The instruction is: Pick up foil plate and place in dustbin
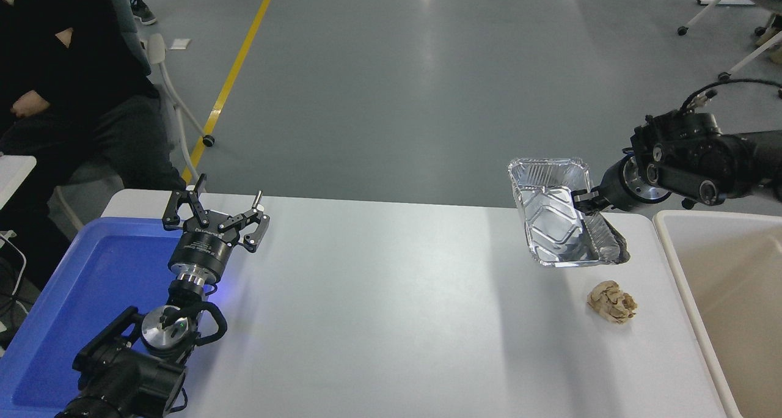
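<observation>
The shiny silver foil plate (556, 219) hangs in the air over the table's far right part, tilted with its ridged bottom showing. My right gripper (588, 199) is shut on the plate's right rim, its arm coming in from the right edge. The dustbin (672, 250), off-white rimmed with a beige inside, stands at the right edge, just right of the held plate. My left gripper (215, 213) stays parked at the lower left, open and holding nothing, beside the blue tray.
A crumpled brown paper ball (612, 302) lies on the white table (379, 320) below the lifted plate. A blue plastic tray (73, 296) sits at the left edge. A person in black sits at the far left on a chair.
</observation>
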You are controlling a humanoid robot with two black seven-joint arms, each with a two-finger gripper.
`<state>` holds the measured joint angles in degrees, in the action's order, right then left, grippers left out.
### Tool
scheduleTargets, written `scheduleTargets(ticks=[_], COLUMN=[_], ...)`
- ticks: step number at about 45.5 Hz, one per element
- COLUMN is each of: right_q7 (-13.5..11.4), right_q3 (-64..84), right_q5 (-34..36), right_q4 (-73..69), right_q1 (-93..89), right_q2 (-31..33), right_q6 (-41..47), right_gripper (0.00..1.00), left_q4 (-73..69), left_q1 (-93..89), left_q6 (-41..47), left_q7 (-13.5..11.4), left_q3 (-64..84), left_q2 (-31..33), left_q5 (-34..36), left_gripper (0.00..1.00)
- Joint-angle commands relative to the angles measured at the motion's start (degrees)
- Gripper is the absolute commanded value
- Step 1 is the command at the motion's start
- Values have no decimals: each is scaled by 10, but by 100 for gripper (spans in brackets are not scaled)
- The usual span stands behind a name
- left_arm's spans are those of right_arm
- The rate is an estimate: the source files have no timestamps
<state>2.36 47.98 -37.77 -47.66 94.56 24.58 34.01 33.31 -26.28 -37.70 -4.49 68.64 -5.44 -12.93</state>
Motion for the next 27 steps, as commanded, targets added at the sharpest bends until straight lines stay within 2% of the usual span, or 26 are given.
scheduleTargets(ticks=[1,16,27], right_q7=[0,-7,-10], right_q3=[36,51,41], right_q5=[0,7,27], right_q4=[-72,-104,-10], right_q1=[159,260,215], right_q2=[58,122,184], right_q6=[97,110,107], right_gripper=[0,0,0], left_q4=[0,0,0], left_q1=[0,0,1], left_q6=[0,0,-1], left_q7=[0,0,1], left_q3=[0,0,1], left_q2=[0,0,0], left_q5=[0,0,0], left_gripper=[99,99,99])
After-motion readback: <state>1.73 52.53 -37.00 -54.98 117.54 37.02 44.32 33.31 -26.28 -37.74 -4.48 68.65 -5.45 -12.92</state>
